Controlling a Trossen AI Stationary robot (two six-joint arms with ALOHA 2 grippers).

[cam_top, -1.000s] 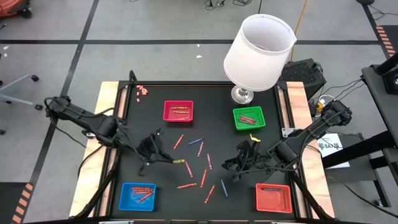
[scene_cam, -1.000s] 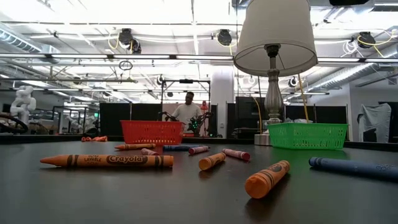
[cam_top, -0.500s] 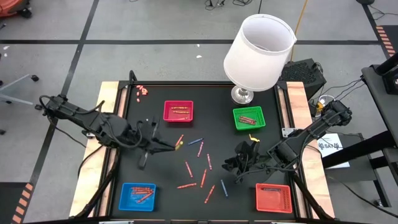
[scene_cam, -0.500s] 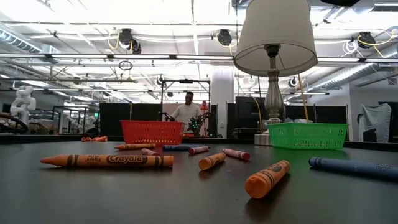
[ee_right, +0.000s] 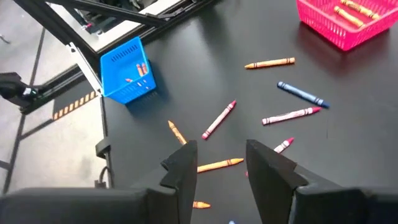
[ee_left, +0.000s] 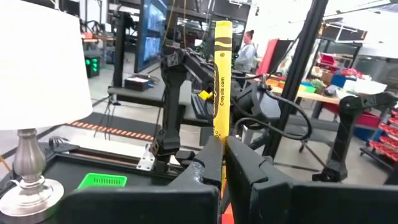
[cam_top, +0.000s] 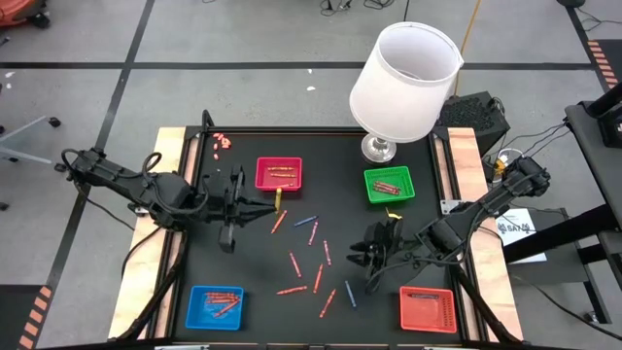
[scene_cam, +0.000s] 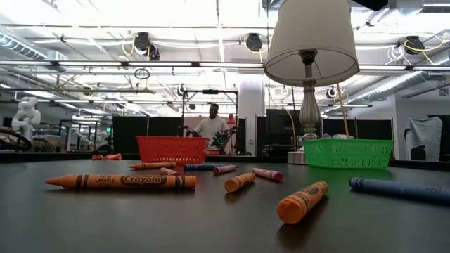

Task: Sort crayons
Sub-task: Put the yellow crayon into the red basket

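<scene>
Left gripper point(cam_top: 275, 204) pinches a yellow wax crayon point(ee_left: 222, 68) beside the pink plastic tray point(cam_top: 279, 173), probably dropping it next; right gripper point(ee_right: 221, 163) half-open, empty.

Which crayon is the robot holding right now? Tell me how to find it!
Start at the big white lamp at the back of the black table, then look to the pink tray. Just in front of that tray the left tool pinches a yellow crayon. It is the only crayon lifted off the table; the others lie flat or sit in trays.
</scene>
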